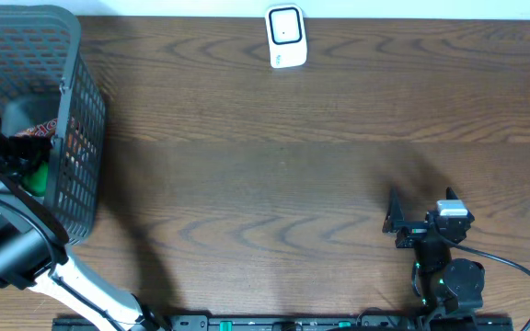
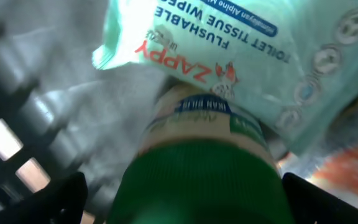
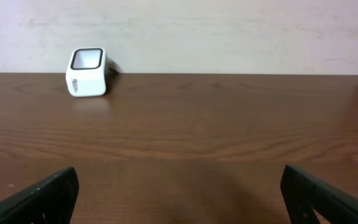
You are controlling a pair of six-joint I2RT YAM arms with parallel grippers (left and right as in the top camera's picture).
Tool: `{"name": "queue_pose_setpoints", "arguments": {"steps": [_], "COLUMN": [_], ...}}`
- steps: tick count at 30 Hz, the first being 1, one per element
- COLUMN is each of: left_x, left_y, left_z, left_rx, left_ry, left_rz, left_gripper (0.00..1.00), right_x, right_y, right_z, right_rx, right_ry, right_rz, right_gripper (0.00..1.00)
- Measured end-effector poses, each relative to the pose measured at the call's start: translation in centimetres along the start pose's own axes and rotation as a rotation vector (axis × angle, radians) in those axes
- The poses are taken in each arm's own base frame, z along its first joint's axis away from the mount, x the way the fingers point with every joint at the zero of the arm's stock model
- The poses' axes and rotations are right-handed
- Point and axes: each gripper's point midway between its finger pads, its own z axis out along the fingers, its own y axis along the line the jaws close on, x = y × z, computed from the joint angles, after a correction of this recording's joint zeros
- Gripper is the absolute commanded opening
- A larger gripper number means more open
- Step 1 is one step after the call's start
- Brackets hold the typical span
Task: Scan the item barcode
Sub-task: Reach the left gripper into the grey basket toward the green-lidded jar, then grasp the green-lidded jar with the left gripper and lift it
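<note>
**Surface and fixed items.** The wooden surface [image 1: 274, 184] carries a dark mesh basket [image 1: 81, 156] at its far left corner. A white barcode scanner [image 1: 285, 37] stands at the far edge, near the centre and well apart from the basket. In the right wrist view the scanner [image 3: 87, 73] stands upright to the far left, against a pale wall.

**Left arm.** The left arm [image 1: 12, 248] rises from the near left edge and reaches down into the basket. The overhead view does not show its tip clearly. In the left wrist view, the left jaws are spread wide, with one fingertip visible at each lower corner.

**Task item.** A bottle [image 2: 197, 124] with a green cap [image 2: 197, 180] lies inside the basket, directly between the spread left jaws. Its cap points toward the camera. The picture is blurred, so whether either fingertip touches the bottle cannot be determined.

**Other basket contents.** A pale green pack of flushable wipes [image 2: 247, 56] lies just beyond the bottle and overlaps its far end. An orange packet [image 2: 340, 168] lies to the right of the bottle. The basket's mesh wall [image 2: 17, 124] shows at the left.

**Right arm.** The right arm [image 1: 454, 280] sits at the near right. The right jaws are spread wide over bare wood, pointing toward the far edge in the overhead view, and hold nothing.
</note>
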Motion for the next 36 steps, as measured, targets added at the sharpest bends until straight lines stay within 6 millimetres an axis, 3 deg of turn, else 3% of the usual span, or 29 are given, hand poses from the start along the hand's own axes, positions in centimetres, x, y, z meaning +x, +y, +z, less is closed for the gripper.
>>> {"name": "queue_pose_setpoints", "arguments": {"steps": [5, 8, 10, 23, 26, 28, 36], "left_x": [0.4, 1.2, 1.2, 1.3, 1.1, 1.1, 2.8], "left_y": [-0.3, -0.2, -0.4, -0.5, -0.6, -0.6, 0.3], "left_z": [2.7, 4.2, 4.1, 3.5, 1.9, -0.3, -13.2], "left_rx": [-0.001, -0.013, -0.008, 0.003, 0.031, 0.069, 0.308], "left_ry": [-0.002, 0.012, 0.004, -0.009, -0.046, -0.094, -0.392], "left_rz": [0.013, 0.026, 0.028, 0.027, 0.027, 0.026, 0.036], "left_gripper": [0.99, 0.78, 0.72, 0.72, 0.72, 0.72, 0.73], "right_x": [0.0, 0.0, 0.0, 0.0, 0.0, 0.0, 0.0], "right_y": [0.0, 0.0, 0.0, 0.0, 0.0, 0.0, 0.0], "right_z": [0.0, 0.0, 0.0, 0.0, 0.0, 0.0, 0.0], "right_rx": [0.0, 0.0, 0.0, 0.0, 0.0, 0.0, 0.0], "right_ry": [0.0, 0.0, 0.0, 0.0, 0.0, 0.0, 0.0], "right_rz": [0.0, 0.0, 0.0, 0.0, 0.0, 0.0, 0.0], "right_gripper": [0.99, 0.99, 0.99, 0.99, 0.99, 0.99, 0.99]}}
